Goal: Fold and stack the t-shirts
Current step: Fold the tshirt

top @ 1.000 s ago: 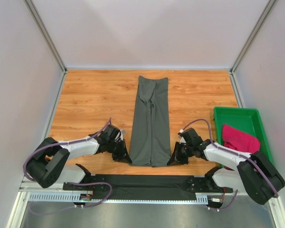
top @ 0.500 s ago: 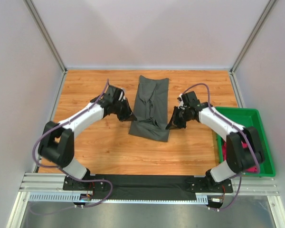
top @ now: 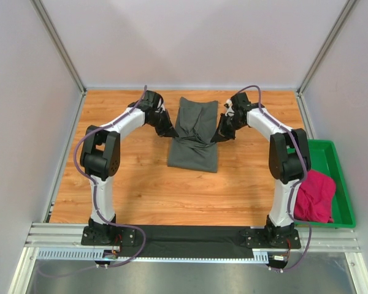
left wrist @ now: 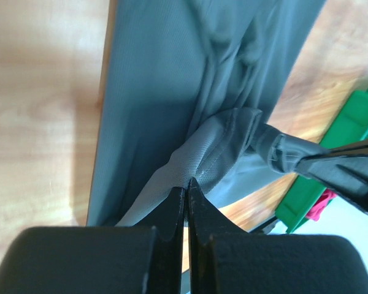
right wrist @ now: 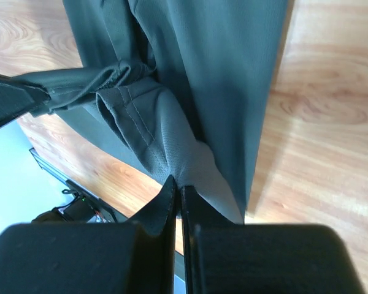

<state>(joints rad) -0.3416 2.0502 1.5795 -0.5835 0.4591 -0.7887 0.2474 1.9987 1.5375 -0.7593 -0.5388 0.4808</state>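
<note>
The dark grey t-shirt (top: 195,136) lies as a narrow strip at the far middle of the table, its near end lifted and doubled over toward the back. My left gripper (top: 170,133) is shut on that end's left corner (left wrist: 199,162). At the other side my right gripper (top: 219,136) is shut on the right corner (right wrist: 184,156). Between the two grippers the raised hem hangs above the flat part of the grey t-shirt (right wrist: 233,67). The pink t-shirt (top: 316,196) sits crumpled in the green tray (top: 334,160) at the right.
The wooden table top (top: 129,177) is bounded by white walls at the back and sides. A black strip (top: 184,236) and the arm bases run along the near edge. In the left wrist view the green tray (left wrist: 349,128) shows at the right edge.
Both grippers have carried the shirt's near end from the front of the table toward the back, folding the long strip over itself. Both arms now stretch far out.
</note>
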